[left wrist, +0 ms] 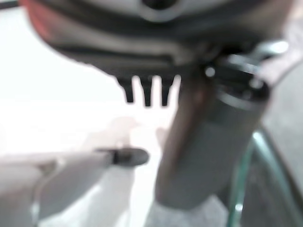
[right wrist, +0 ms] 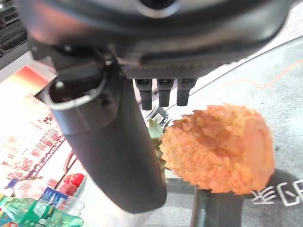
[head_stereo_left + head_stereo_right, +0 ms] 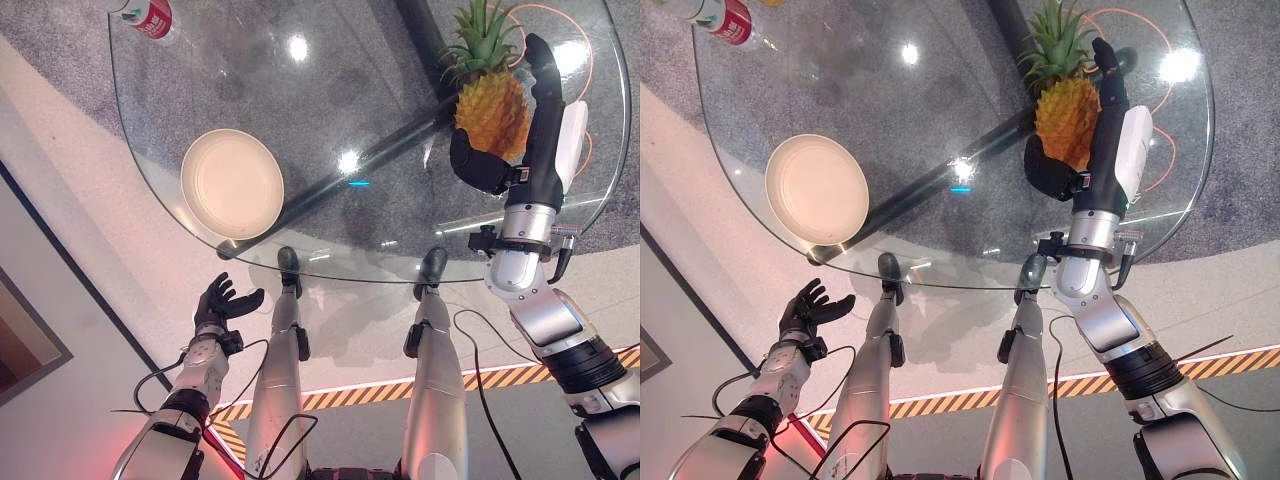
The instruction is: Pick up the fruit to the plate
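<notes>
A pineapple [image 3: 492, 110] with a green crown lies on the round glass table [image 3: 330, 90] at the far right. My right hand [image 3: 545, 150] stands against it, open. Its straight fingers [image 3: 543, 70] run along the fruit's right side and the thumb [image 3: 478, 165] sits at its base. The right wrist view has the pineapple [image 2: 218, 146] beside the thumb [image 2: 113, 156], past the straight fingertips [image 2: 164, 97]. An empty cream plate [image 3: 232, 185] rests on the table's left side. My left hand [image 3: 222, 303] hangs open below the near table edge, away from both.
A bottle with a red label [image 3: 150, 18] lies at the table's far left edge. The near glass rim [image 3: 350, 278] curves between the two arms. An orange cable [image 3: 585, 60] loops on the glass behind the pineapple.
</notes>
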Tool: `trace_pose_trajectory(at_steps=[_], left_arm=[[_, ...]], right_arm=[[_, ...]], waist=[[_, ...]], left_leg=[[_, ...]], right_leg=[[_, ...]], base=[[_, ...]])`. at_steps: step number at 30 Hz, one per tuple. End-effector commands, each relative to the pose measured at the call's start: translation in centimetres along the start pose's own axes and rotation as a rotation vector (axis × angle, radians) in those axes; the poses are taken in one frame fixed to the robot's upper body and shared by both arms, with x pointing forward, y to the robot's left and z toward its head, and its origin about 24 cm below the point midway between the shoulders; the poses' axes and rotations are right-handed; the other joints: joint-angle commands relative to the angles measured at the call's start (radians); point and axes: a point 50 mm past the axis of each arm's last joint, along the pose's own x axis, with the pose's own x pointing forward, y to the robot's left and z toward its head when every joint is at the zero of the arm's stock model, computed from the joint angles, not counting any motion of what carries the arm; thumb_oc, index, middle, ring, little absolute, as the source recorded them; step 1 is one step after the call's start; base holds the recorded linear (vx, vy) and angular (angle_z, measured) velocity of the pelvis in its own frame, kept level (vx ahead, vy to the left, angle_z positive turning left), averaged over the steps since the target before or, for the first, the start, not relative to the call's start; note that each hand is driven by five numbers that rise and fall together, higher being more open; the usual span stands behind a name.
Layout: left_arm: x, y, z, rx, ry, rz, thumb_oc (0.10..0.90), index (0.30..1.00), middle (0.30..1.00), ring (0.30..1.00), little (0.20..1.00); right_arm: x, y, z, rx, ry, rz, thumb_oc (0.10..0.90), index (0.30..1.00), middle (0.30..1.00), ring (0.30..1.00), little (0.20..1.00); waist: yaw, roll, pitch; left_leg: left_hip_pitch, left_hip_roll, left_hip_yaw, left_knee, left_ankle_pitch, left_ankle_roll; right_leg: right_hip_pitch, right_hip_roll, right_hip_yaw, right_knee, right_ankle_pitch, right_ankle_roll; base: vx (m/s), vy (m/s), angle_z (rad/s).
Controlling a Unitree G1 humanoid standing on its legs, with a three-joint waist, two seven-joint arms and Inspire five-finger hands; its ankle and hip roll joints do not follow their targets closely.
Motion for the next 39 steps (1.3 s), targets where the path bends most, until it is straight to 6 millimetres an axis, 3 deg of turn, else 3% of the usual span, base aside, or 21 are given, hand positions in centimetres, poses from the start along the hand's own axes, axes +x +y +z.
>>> trace_pose_trajectory(at_steps=[1, 9, 18, 39], left_arm=[[-0.7, 2.2, -2.0, 0.063, 0.062, 0.063, 0.800, 0.900, 0.900, 0.900, 0.900], [-0.6, 2.3, -1.8, 0.065, 0.061, 0.061, 0.800, 0.900, 0.900, 0.900, 0.900], [-0.6, 2.1, -1.8, 0.069, 0.064, 0.054, 0.800, 0.900, 0.900, 0.900, 0.900], [-0.6, 1.4, -1.9, 0.091, 0.072, 0.023, 0.800, 0.900, 0.900, 0.900, 0.900]], right_arm=[[1.6, -2.1, 2.9, 0.013, -0.144, -0.118, 0.800, 0.900, 0.900, 0.900, 0.900], [1.4, -2.1, 0.8, -0.002, -0.012, -0.146, 0.800, 0.900, 0.900, 0.900, 0.900], [1.5, -1.6, -0.1, -0.050, 0.042, -0.129, 0.800, 0.900, 0.900, 0.900, 0.900], [2.0, 0.0, -0.3, -0.037, 0.101, -0.061, 0.800, 0.900, 0.900, 0.900, 0.900]], waist=[[-0.010, -0.003, -0.010], [-0.009, -0.004, -0.010], [-0.003, 0.000, -0.010], [0.016, 0.013, -0.010]], left_leg=[[0.011, -0.009, -0.032, 0.055, -0.043, 0.011], [0.003, -0.009, -0.035, 0.055, -0.042, 0.013], [0.001, -0.009, -0.037, 0.051, -0.040, 0.014], [-0.001, -0.014, -0.041, 0.047, -0.035, 0.014]], right_leg=[[-0.018, 0.013, -0.049, 0.050, 0.049, 0.006], [-0.028, 0.014, -0.048, 0.051, 0.054, 0.006], [-0.030, 0.011, -0.049, 0.054, 0.053, 0.006], [-0.036, 0.004, -0.059, 0.062, 0.051, 0.004]], base=[[0.00, 0.000, 0.00], [0.00, 0.000, 0.00], [0.00, 0.000, 0.00], [0.00, 0.000, 0.00]])
